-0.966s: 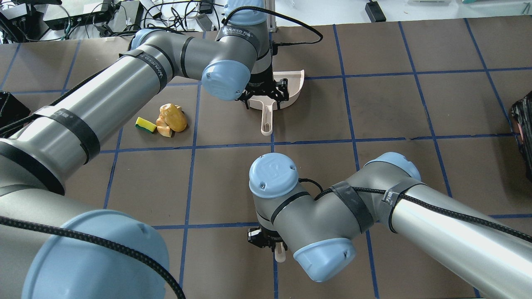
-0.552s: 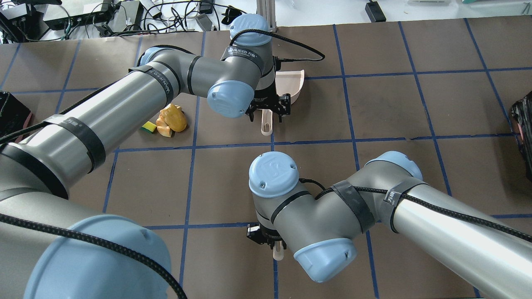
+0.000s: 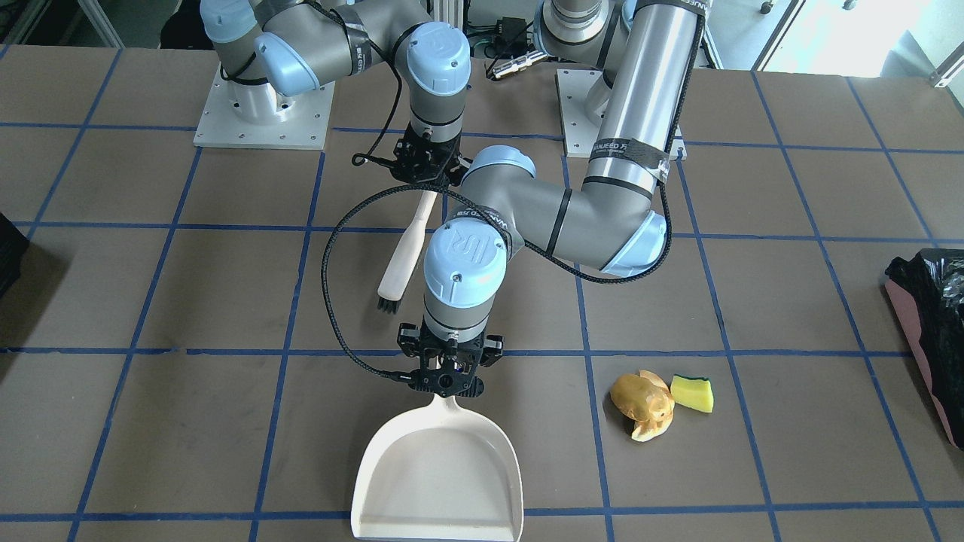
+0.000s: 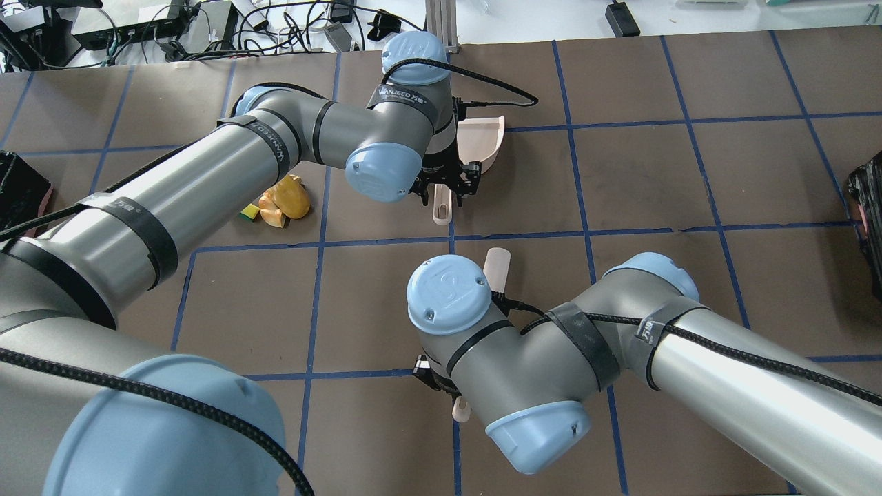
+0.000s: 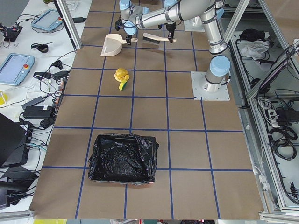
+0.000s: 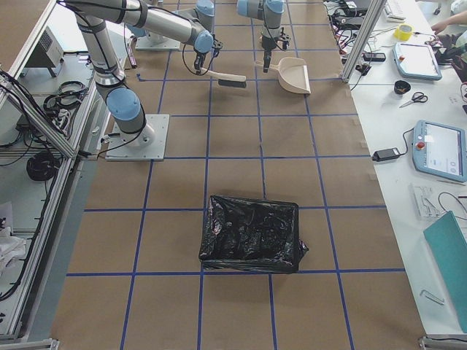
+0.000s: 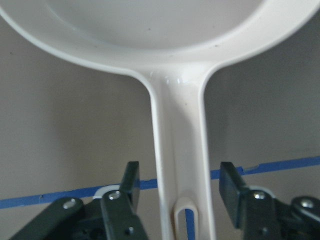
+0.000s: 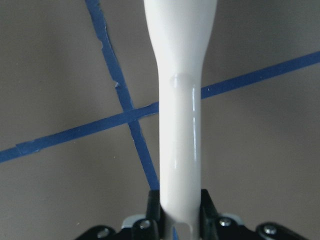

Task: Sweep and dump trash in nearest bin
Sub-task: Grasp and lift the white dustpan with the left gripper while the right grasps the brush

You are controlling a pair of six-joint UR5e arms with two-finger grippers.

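The trash lies together on the table: a golden-brown lump (image 3: 640, 395), a pale croissant piece (image 3: 652, 431) under it, and a yellow-green sponge (image 3: 693, 394). It also shows in the overhead view (image 4: 291, 198). The salmon-pink bin (image 3: 930, 331) with a black bag stands at the table end on my left. My left gripper (image 7: 179, 172) is open, its fingers on either side of the white dustpan (image 3: 440, 482) handle, not touching it. My right gripper (image 8: 180, 200) is shut on the white brush (image 3: 403, 248) handle.
A second bin lined with a black bag (image 6: 252, 233) stands at the table end on my right. The brush is held up between the two arms, its bristle end (image 3: 386, 305) close to my left wrist. Blue tape lines grid the brown table (image 3: 188, 286).
My left gripper has moved along the dustpan handle toward the robot and lowered around it. My right arm has shifted slightly, so the brush head now shows beyond its wrist.
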